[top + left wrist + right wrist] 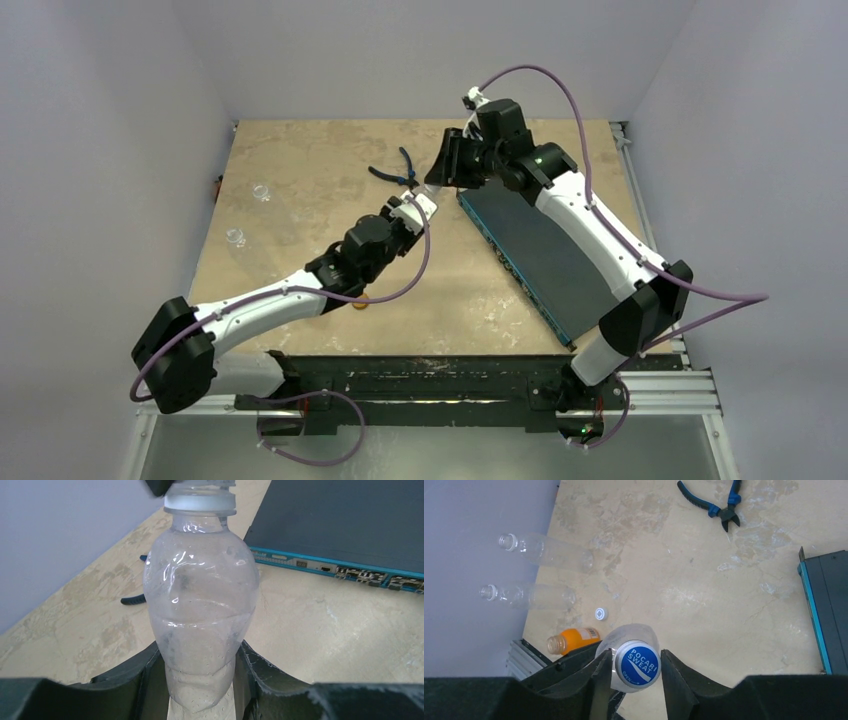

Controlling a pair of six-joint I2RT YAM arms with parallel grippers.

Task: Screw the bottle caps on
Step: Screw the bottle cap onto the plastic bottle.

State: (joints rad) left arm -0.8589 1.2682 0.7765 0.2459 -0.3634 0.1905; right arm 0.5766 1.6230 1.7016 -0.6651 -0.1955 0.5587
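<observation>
My left gripper (200, 680) is shut on the lower body of a clear bottle (200, 595) and holds it upright above the table. On its neck sits a blue bottle cap (638, 666) printed with white letters. From above, my right gripper (636, 672) has a finger on each side of that cap, opening around it. In the top view the two grippers meet mid-table, left (415, 207) below right (440, 170). Two more clear bottles (546, 552) (529, 596) and a small orange bottle (574, 639) stand uncapped at the left. A whitish cap (601, 613) lies loose near the orange bottle.
Blue-handled pliers (719, 507) lie on the table behind the grippers. A flat dark network switch with a teal edge (540, 255) lies under the right arm. Grey walls close in the table on the left, back and right.
</observation>
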